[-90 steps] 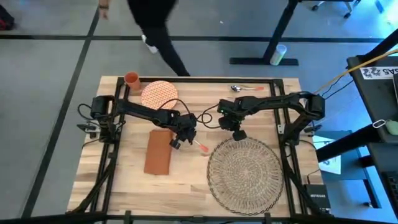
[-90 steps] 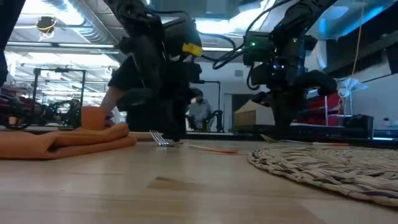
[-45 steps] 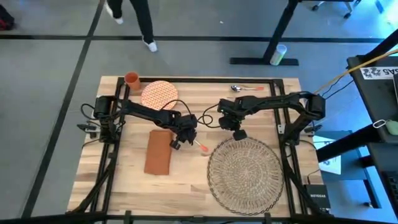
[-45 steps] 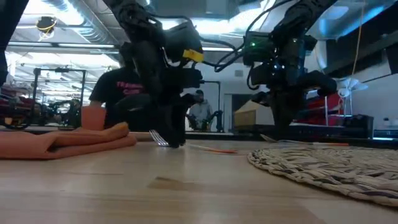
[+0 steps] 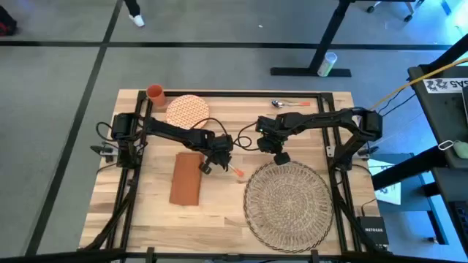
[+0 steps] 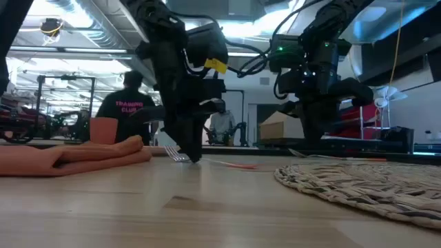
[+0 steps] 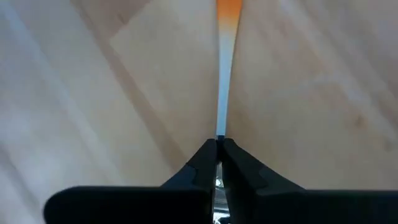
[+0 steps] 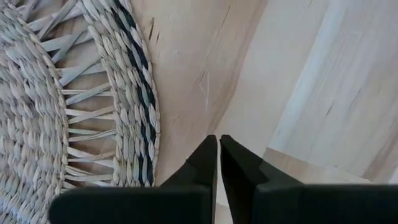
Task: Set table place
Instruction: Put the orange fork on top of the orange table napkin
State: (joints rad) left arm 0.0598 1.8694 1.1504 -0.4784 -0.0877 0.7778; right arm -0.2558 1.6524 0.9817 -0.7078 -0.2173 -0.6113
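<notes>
Right now I am seeing the left gripper (image 5: 208, 166) sitting low over the middle of the table (image 5: 146, 219), its fingers (image 7: 205, 163) pinched tight on a fork (image 7: 222, 93). In the left wrist view the fork's thin metal shaft is running straight out from between the fingertips to an orange handle end. In the low view the tines (image 6: 178, 156) are lying on the wood right at the foot of the gripper, and the orange handle (image 6: 238, 165) is stretching along the tabletop toward the mat (image 5: 287, 206).

The mat is lying flat on the near right part of the table, well apart from the plate (image 5: 187, 110), which is sitting at the far edge beside an orange cup (image 5: 155, 93). A napkin (image 5: 186, 178) is lying just left of the left gripper. A spoon (image 5: 287, 104) is resting at the far edge.

The right gripper (image 5: 280, 157) is hanging just past the mat's far rim, fingers (image 8: 205, 163) pressed together on nothing, with the lacy rim (image 8: 124, 93) showing beside them. In the low view a person (image 6: 127, 110) in a dark shirt is standing in the room behind.
</notes>
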